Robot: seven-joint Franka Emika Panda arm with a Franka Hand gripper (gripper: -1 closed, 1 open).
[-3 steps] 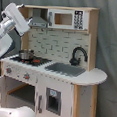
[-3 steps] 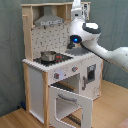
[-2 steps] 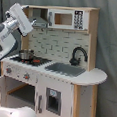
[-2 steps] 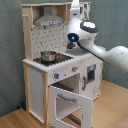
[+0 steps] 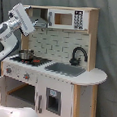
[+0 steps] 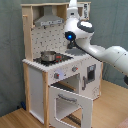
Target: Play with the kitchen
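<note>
The kitchen (image 5: 68, 80) is a tall white and light-wood toy with a microwave (image 5: 62, 18), a range hood (image 5: 39, 21), a black faucet (image 5: 79, 55), a grey sink (image 5: 66, 69) and a hob (image 5: 32, 59) carrying a small metal pot (image 5: 25, 54). My gripper (image 5: 22, 18) is raised at the kitchen's upper left in the first exterior view, beside the hood. In the second exterior view the gripper (image 6: 73, 7) points upward in front of the top shelf, above the pot (image 6: 48, 56). The oven door (image 6: 67, 102) hangs open.
A grey curtain (image 5: 108, 38) hangs behind the kitchen. The rounded counter end (image 5: 96, 76) juts out on the first exterior view's right. My white arm (image 6: 107, 52) reaches in from the second exterior view's right, over a wooden floor (image 6: 20, 117).
The arm has moved the gripper a little sideways, staying at about the level of the hood and top shelf. The kitchen and pot have not moved.
</note>
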